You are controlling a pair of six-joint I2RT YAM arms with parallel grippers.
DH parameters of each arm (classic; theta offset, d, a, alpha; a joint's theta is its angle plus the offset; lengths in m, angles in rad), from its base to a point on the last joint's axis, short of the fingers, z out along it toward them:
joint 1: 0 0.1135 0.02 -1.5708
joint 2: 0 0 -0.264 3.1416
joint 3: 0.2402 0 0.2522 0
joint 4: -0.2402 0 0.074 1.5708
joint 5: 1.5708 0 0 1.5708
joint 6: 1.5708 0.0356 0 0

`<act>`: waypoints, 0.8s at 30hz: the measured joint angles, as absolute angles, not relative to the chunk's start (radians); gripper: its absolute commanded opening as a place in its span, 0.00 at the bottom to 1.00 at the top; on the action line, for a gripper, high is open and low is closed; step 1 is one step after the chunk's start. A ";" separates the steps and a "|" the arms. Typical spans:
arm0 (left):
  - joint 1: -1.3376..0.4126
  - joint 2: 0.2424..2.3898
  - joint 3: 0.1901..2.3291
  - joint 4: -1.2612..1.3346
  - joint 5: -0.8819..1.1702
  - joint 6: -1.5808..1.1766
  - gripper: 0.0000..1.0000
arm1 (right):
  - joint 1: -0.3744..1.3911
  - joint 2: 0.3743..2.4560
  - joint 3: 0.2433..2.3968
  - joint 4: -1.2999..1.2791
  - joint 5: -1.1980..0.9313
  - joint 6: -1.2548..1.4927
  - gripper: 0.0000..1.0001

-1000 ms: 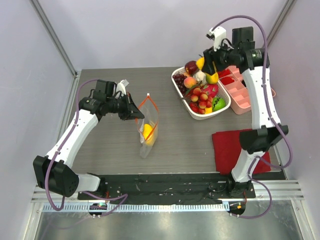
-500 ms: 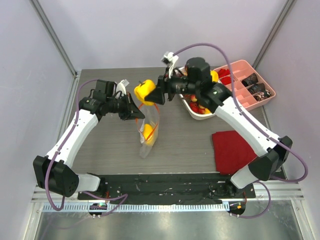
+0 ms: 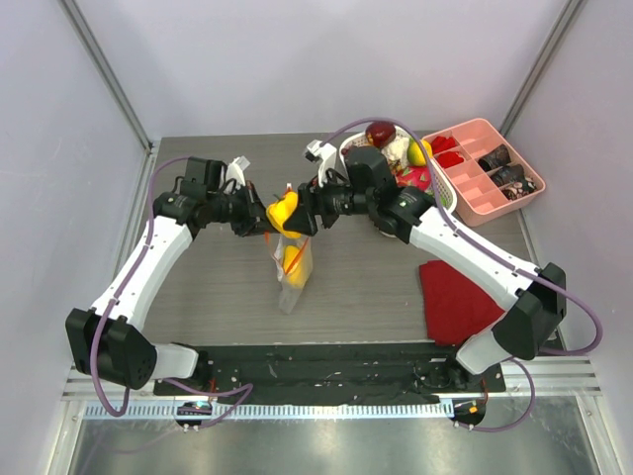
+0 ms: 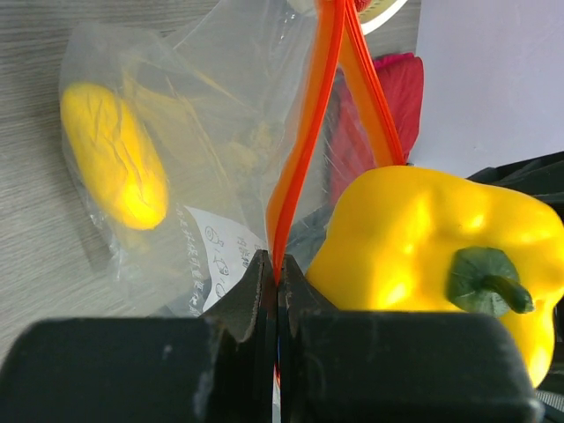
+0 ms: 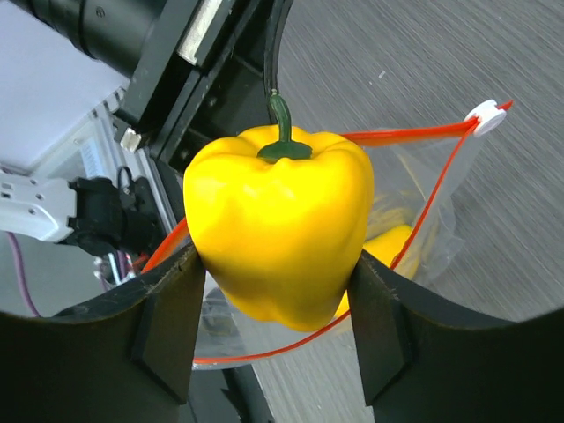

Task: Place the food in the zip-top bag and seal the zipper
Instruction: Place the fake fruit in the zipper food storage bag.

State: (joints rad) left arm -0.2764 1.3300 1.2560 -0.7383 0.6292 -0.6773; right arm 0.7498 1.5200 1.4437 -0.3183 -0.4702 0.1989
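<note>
Got left gripper (image 3: 263, 225) clamped hard on the zipper (image 4: 304, 167) of the zip-top bag (image 3: 294, 279), fingertips pressed flat together on the orange-red strip at its near end. Bag hanging from that pinch down toward the table (image 3: 198, 287), just 9 o'clock of table centre in the top view.

Mouth open: strip split into two lines, reading as a loop in the right wrist view, with a small white tip (image 5: 484, 112) at the loop's 2 o'clock end.

Right gripper (image 5: 278, 295) closed on a yellow pepper (image 5: 278, 229), one finger on each flank, green stem up at 12 o'clock. Pepper right at the bag mouth, framed by the strip's loop from the right wrist. From the left wrist, just beside the strip at its 4 o'clock. Touching the strip or not: cannot tell.

Already inside: one yellow mango (image 4: 115, 167), visible through the clear plastic, low in the bag, white print next to it.

Rest of the food (image 3: 381, 133) in a white basket (image 3: 445, 188) at 1 o'clock of the table, mostly hidden behind the right arm — a dark red piece, a white piece, a pinkish-red piece and a yellow piece showing at the far end. Pink tray (image 3: 475, 210) at 2 o'clock, just beside the basket. Red cloth (image 3: 450, 297) at 4 o'clock, flat on the table, partly under the right arm.
</note>
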 measured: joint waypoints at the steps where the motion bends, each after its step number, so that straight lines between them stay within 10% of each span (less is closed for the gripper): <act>1: -0.276 1.330 1.256 -0.738 0.629 -0.677 0.00 | 0.755 1.518 1.446 -0.332 -0.460 0.184 0.73; 6: -0.279 1.330 1.256 -0.732 0.641 -0.681 0.00 | 0.778 1.516 1.463 -0.413 -0.421 0.130 0.94; 17: -0.280 1.330 1.256 -0.730 0.646 -0.681 0.00 | 0.746 1.517 1.644 -0.506 -0.345 0.035 0.98; 24: -0.280 1.330 1.256 -0.730 0.649 -0.678 0.00 | 0.422 1.552 1.752 -0.532 -0.360 0.043 0.98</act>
State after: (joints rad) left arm -0.2802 1.3296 1.2560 -0.7296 0.6487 -0.6785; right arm 0.4221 1.5520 1.7515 -0.5320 -0.3599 0.0425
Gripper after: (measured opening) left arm 0.022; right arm 0.981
